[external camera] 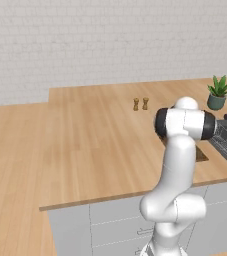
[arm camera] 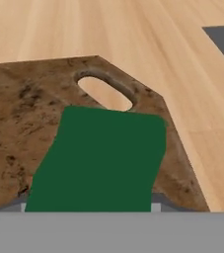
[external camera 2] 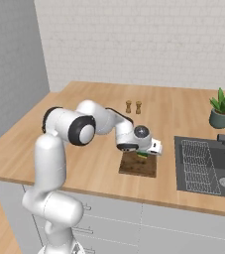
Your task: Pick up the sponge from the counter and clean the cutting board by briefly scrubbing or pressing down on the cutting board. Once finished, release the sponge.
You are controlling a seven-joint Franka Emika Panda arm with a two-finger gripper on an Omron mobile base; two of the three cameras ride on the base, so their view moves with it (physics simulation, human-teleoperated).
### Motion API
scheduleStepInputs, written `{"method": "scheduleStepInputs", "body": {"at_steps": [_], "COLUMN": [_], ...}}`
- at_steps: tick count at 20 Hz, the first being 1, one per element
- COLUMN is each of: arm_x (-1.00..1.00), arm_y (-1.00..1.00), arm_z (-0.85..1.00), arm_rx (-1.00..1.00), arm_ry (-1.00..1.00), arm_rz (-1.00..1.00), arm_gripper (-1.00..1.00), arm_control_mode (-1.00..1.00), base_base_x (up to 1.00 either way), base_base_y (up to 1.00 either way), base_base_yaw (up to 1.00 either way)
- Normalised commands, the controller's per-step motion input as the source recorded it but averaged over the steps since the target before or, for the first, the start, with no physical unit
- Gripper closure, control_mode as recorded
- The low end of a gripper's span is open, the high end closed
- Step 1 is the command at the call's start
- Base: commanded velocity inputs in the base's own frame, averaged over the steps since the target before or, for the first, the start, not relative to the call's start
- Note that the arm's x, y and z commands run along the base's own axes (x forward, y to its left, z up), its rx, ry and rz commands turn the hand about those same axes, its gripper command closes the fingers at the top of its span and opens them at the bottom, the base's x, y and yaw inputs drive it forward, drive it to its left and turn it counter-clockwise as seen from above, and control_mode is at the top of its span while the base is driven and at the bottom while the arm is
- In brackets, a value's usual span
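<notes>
The table [external camera 2: 183,119] spanned the middle of the right base view, with the sink [external camera 2: 208,166] sunk in at right. The arm [external camera 2: 79,129] rose at lower left, bent at its elbow and reached right, wrist turned down over the cutting board [external camera 2: 134,166] near the table's front edge. In the hand view the sponge [arm camera: 101,158], green face up, was held above the board, just below its handle slot. The fingers [external camera 2: 142,155] were clamped on the sponge.
</notes>
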Motion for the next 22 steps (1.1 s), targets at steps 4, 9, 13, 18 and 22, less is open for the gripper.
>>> {"method": "scheduleStepInputs", "body": {"at_steps": [4, 9, 13, 18, 22], "arm_x": [-0.63, -0.81, -0.79, -0.42, -0.03], "arm_y": [-0.21, -0.16, -0.09, 0.0, 0.21], "arm_z": [-0.18, -0.13, -0.15, -0.11, -0.01], "arm_rx": [0.0, 0.0, 0.0, 0.0, 0.0], "arm_ry": [0.0, 0.0, 0.0, 0.0, 0.0], "arm_rz": [0.0, 0.0, 0.0, 0.0, 0.0], "arm_gripper": [1.0, 1.0, 1.0, 1.0, 1.0], "arm_control_mode": [-1.0, -1.0, -1.0, -1.0, -1.0], "base_base_x": [0.0, 0.0, 0.0, 0.0, 0.0], "base_base_y": [0.0, 0.0, 0.0, 0.0, 0.0], "base_base_yaw": [0.0, 0.0, 0.0, 0.0, 0.0]}}
